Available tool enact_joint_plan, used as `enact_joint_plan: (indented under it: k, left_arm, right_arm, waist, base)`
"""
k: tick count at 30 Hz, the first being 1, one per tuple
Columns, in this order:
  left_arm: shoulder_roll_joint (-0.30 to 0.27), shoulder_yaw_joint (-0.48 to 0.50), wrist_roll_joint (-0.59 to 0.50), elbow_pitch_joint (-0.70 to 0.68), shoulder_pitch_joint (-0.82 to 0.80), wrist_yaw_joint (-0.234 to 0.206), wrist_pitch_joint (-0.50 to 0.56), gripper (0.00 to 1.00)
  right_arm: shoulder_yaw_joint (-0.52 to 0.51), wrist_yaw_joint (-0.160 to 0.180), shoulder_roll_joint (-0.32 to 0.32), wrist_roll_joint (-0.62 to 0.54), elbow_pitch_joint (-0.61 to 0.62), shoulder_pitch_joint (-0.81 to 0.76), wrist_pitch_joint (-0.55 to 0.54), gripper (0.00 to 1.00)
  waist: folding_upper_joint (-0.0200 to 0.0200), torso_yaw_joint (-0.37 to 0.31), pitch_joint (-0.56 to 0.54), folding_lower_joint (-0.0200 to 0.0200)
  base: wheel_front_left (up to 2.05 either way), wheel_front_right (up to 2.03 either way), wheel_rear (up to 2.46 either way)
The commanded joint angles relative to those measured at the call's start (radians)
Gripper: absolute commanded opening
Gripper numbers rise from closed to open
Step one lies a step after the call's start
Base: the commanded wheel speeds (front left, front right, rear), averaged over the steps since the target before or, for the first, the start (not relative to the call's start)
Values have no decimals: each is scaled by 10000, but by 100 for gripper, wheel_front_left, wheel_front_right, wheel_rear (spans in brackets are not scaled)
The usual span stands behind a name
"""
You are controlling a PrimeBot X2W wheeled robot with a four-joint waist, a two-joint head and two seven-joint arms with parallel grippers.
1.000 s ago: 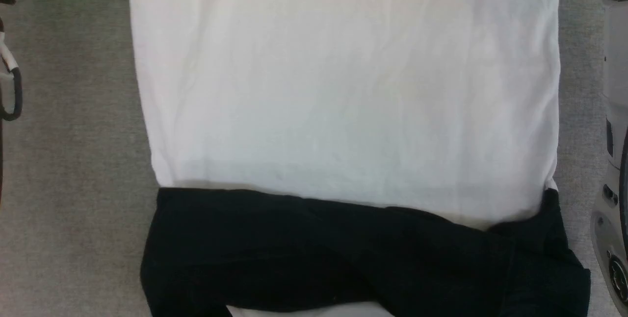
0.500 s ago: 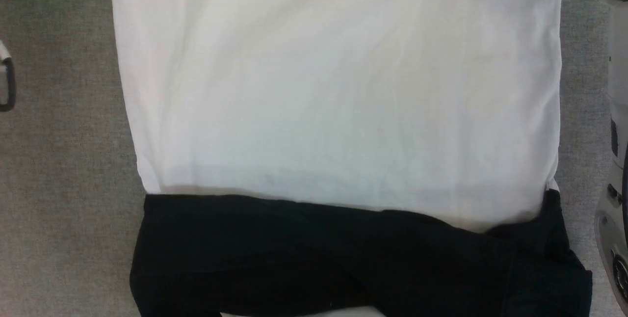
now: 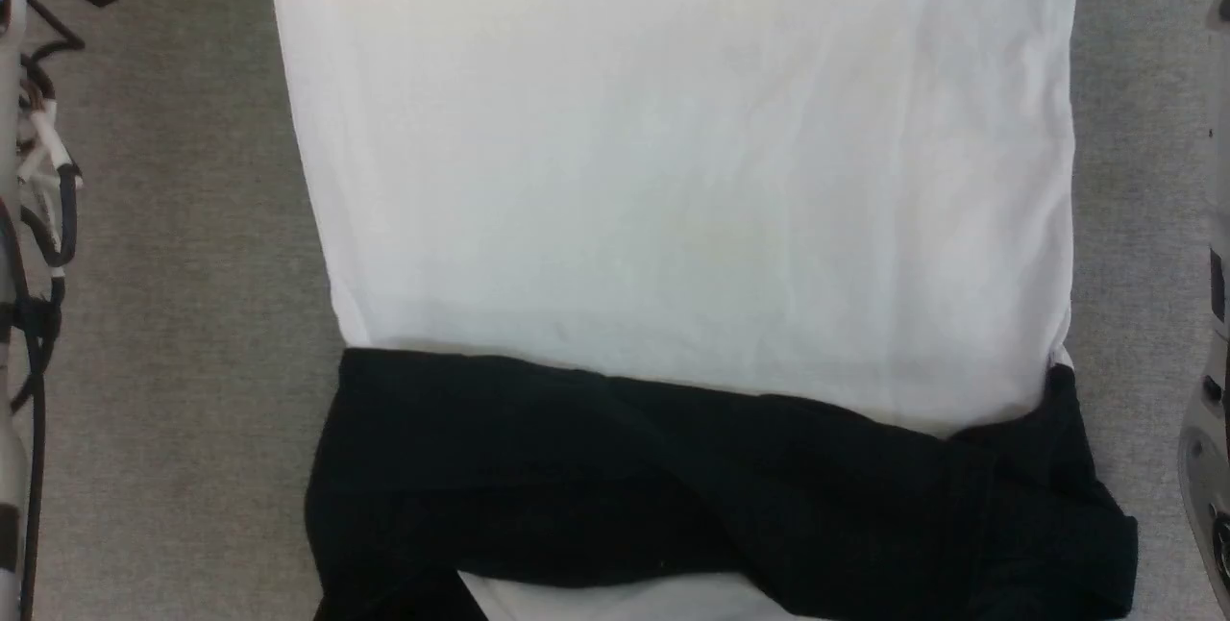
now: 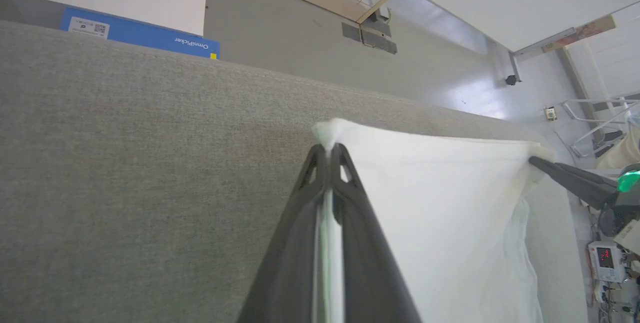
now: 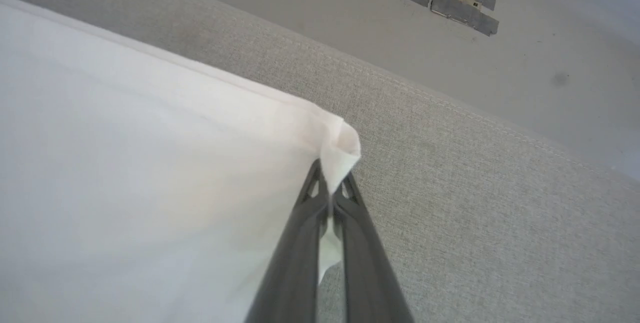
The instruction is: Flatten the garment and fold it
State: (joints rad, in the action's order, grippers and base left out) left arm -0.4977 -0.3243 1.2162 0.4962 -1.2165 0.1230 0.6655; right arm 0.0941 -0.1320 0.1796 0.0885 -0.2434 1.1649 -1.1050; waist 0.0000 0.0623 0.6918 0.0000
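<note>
Head view: the garment (image 3: 673, 169) lies spread out, its white body partly lifted off the grey surface (image 3: 183, 313) at its far end, with the black sleeves (image 3: 673, 477) crossed over its near end. Left wrist view: my left tool (image 4: 328, 152) is pinched tight on one white corner, cloth running down between the fingers. Right wrist view: my right tool (image 5: 331, 180) is likewise clamped on another white corner, which bunches at the tips.
</note>
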Motion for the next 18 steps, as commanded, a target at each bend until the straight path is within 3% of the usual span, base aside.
enact_joint_plan:
  k: [1,13,18]
  left_arm:
    - [-52,86,149,-114,289,63,-207,0]
    - [-614,-169,573,-1449,2052,75,-1966,0]
    - [-717,-605,731,-1880,2779,75,-2084,0]
  right_arm:
    - [-82,13,119,138,-5,-257,321,0]
    - [-919,13,575,1144,149,-1853,2232,0]
    - [-916,13,659,1840,240,-2765,2376,0]
  waist:
    - [0,299,-901,0]
    - [0,538,-3555,0]
    - [0,579,-4527,0]
  base:
    - [0,0,0]
    - [0,0,0]
    - [0,0,0]
